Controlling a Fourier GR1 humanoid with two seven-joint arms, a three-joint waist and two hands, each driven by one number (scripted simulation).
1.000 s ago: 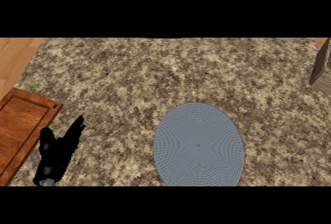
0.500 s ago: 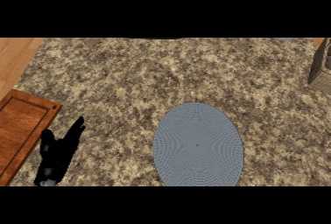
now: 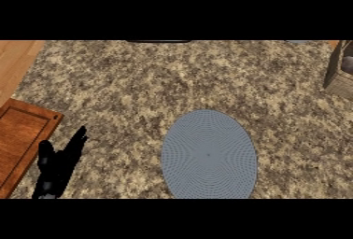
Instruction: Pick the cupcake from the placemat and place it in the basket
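**Ana:** Speckled granite counter (image 3: 186,79) fills almost the whole head view, beige and brown. At the left edge I see a wooden cutting board (image 3: 24,140) with a groove along its edge, and above it, in the upper left corner, a strip of lighter wood floor (image 3: 17,58).

**Ben:** And the placemat?

**Ana:** It is the blue-grey oval placemat (image 3: 209,154), lower centre of the frame, a little to the right. It lies flat on the counter and its lower end reaches the bottom of the view.

**Ben:** Is the cupcake on it?

**Ana:** I cannot find the cupcake. The mat's surface shows only its fine ringed pattern.

**Ben:** Where is the basket?

**Ana:** At the upper right edge, the woven basket (image 3: 341,70) is cut by the frame; only its left part shows, with part of a grey item inside. It stands well apart from the mat.

**Ben:** Which hand do you see?

**Ana:** Only the left hand (image 3: 59,165), black, in the lower left, beside the cutting board and well apart from the mat. Its fingers are straight and point up to the right, the thumb apart from them; it holds nothing. The right hand does not show.
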